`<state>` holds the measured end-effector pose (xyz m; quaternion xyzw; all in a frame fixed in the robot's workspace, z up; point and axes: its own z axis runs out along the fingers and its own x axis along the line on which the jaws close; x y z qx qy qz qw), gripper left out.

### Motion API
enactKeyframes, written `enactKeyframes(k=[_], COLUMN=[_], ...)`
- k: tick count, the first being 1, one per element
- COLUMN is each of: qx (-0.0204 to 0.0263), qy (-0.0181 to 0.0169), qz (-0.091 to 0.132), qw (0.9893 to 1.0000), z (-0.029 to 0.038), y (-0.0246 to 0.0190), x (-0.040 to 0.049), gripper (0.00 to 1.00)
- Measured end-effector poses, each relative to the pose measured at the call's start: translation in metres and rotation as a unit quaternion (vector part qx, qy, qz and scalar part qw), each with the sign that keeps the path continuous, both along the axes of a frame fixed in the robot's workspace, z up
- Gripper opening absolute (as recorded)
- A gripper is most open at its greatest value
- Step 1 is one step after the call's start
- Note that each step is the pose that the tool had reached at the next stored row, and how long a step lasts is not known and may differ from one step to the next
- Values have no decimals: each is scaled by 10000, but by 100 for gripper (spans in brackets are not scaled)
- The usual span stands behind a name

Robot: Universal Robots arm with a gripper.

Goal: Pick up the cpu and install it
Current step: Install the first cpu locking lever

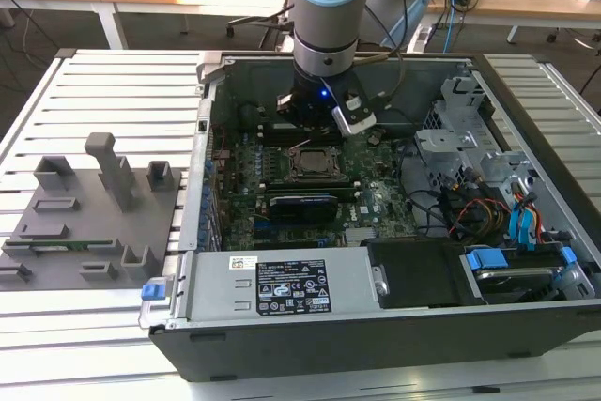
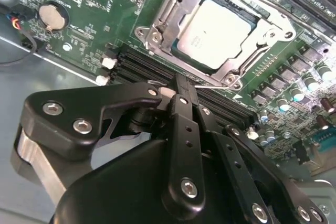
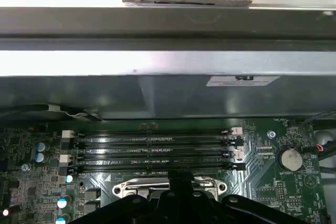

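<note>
The cpu (image 2: 220, 30) lies flat in its socket on the green motherboard, silver top up, with the metal socket frame (image 2: 157, 24) around it. In the exterior view the cpu (image 1: 310, 162) sits mid-board inside the open computer case (image 1: 282, 335). My gripper (image 2: 181, 83) hangs just beside the socket, over the memory slots, and its black fingers are shut together with nothing between them. In the first wrist view the gripper (image 3: 181, 184) points at the socket's edge. The arm's wrist (image 1: 324, 44) stands above the board's far side.
Memory slots (image 3: 157, 150) run between the socket and the case wall (image 3: 157, 95). A coin battery (image 3: 289, 158) sits on the board. A long black expansion card (image 1: 302, 204) lies close to the socket. Drive bays and cables (image 1: 488, 204) take the exterior view's right; a grey fixture (image 1: 94, 213) stands outside the case.
</note>
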<state>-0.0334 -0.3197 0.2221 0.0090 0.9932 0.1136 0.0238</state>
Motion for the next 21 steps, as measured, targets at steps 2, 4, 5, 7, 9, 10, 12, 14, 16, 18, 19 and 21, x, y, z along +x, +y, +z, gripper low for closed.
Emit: enactKeyframes(k=[2,4,5,7,9,10,12,14,16,18,19,21], qx=[0,1,0,0,0,0,0,-1,0,-8,-17,-25], qy=[-6,-10,-13,-22,-47,-57,-98,-151,-263,-394,-400,-402], qz=[0,0,0,0,0,0,1,0,1,-222,-445,-647], qw=[10000,10000,10000,10000,10000,10000,10000,9999,9997,9990,9982,9971], z=[-6,-12,-15,-26,-56,-67,-93,-109,-128,-173,-192,-203], y=[16,28,33,40,44,45,47,46,47,57,66,125], x=[-20,-33,-39,-49,-53,-54,-58,-72,-114,-141,-141,-144], gripper=[11,11,11,11,11,11,11,11,11,11,11,11])
